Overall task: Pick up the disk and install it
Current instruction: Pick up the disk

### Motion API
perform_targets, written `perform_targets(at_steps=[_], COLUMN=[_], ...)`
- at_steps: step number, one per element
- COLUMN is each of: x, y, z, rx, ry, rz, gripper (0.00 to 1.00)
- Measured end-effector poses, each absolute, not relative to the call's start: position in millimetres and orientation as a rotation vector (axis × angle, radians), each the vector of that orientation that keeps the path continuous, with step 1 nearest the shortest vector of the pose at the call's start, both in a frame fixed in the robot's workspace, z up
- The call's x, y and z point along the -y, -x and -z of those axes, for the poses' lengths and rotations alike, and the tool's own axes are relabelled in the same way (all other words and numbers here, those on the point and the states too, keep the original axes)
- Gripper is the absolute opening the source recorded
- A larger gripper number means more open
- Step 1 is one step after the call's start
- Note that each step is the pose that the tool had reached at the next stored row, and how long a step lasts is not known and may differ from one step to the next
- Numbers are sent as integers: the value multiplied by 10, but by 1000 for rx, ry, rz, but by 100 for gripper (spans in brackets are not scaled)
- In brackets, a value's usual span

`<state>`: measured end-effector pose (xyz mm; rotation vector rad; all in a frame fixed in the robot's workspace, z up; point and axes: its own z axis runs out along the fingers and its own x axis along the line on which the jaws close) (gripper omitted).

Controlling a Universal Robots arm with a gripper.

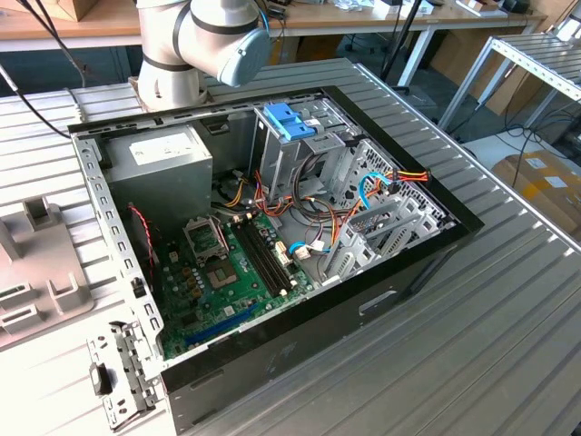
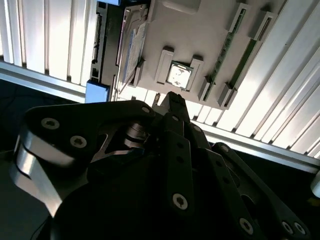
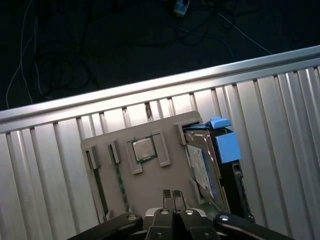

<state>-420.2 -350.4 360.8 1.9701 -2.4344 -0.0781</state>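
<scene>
The flat silver disk (image 3: 200, 162) with its blue plastic side bracket (image 3: 226, 146) sits in a beige plastic tray (image 3: 150, 185) on the ribbed metal counter (image 3: 280, 125), just beside a square processor chip (image 3: 144, 149) (label print unreadable). The black hand (image 3: 172, 194) hangs above, fingertips pressed together, empty.

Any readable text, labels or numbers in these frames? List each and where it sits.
No text can be read here.
Disk label, first wrist view: print too blurred to read.
Processor chip top, first wrist view: markings too small to read.
Power supply white sticker, exterior view: too small to read.
Cardboard box stickers, exterior view: too small to read.
</scene>
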Motion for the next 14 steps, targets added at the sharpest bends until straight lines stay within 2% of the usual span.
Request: perform_targets(at_steps=[14], x=[3504], y=[4202], z=[-3608], rx=[2258], ry=[-2164], rz=[77], gripper=[11])
